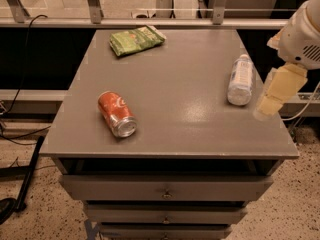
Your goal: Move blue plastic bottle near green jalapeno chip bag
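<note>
The blue plastic bottle [240, 80] lies on its side near the right edge of the grey table top [180, 109], white cap pointing to the back. The green jalapeno chip bag [136, 40] lies at the back left of the table, far from the bottle. My gripper [272, 98] hangs at the right edge of the table, just right of the bottle and slightly above it, apart from it and holding nothing that shows. The white arm [305, 29] rises from it at the upper right.
A red-orange soda can [117, 114] lies on its side at the front left of the table. The table is a cabinet with drawers [167, 186] below. A metal rail [150, 21] runs behind it. Cables lie on the floor at the left.
</note>
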